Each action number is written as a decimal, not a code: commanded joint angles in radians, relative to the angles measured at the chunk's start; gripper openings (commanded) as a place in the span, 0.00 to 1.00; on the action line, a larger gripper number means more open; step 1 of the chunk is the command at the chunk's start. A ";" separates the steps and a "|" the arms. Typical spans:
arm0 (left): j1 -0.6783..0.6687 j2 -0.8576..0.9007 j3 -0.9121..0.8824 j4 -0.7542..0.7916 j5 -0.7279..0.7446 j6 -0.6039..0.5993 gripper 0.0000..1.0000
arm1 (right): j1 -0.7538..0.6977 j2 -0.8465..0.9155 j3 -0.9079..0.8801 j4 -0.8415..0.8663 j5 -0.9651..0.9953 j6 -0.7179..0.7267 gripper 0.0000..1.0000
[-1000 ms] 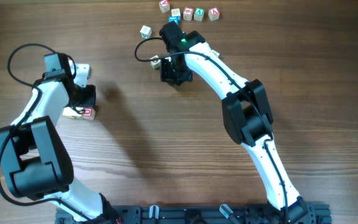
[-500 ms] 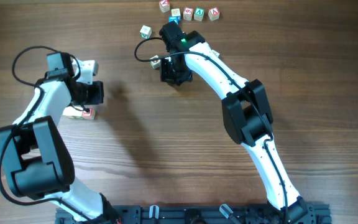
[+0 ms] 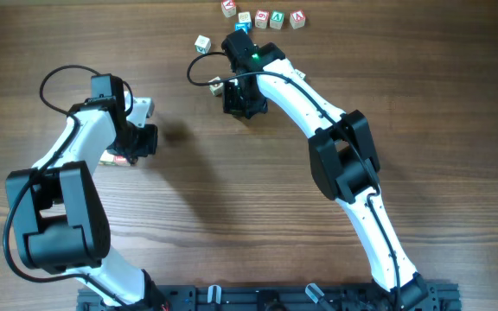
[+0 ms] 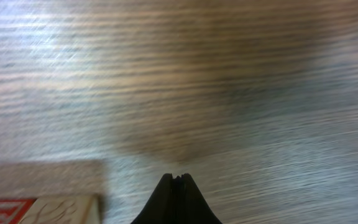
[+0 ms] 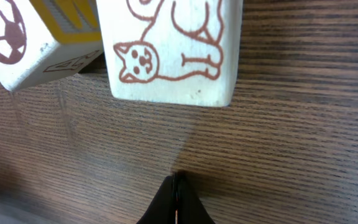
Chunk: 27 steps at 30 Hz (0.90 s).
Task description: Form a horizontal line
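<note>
Item: horizontal line (image 3: 116,160), pale letter cubes, on the bench beneath the left arm's wrist and partly hidden by it. Long axis: left to right across the overhead view, with the red-marked cube at the right end, toward the left gripper (image 3: 145,139). Left jaws: pinched together, empty, low over bare wood just beside that end. Right gripper (image 5: 176,178): jaws likewise closed and empty, just short of a cat-picture cube (image 5: 169,50). Hazard, judged: a low sideways sweep of the left jaws would clip the end cube and skew or break the row.
</note>
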 commanded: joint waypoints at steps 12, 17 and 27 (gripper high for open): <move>-0.004 0.013 -0.004 -0.014 -0.166 -0.002 0.04 | 0.004 0.045 -0.029 0.003 -0.005 0.028 0.05; -0.004 0.013 -0.004 -0.015 -0.172 -0.002 0.04 | 0.004 0.045 -0.029 0.004 -0.005 0.029 0.05; -0.004 0.013 -0.004 -0.068 -0.177 -0.002 0.04 | 0.004 0.045 -0.029 0.006 -0.008 0.029 0.05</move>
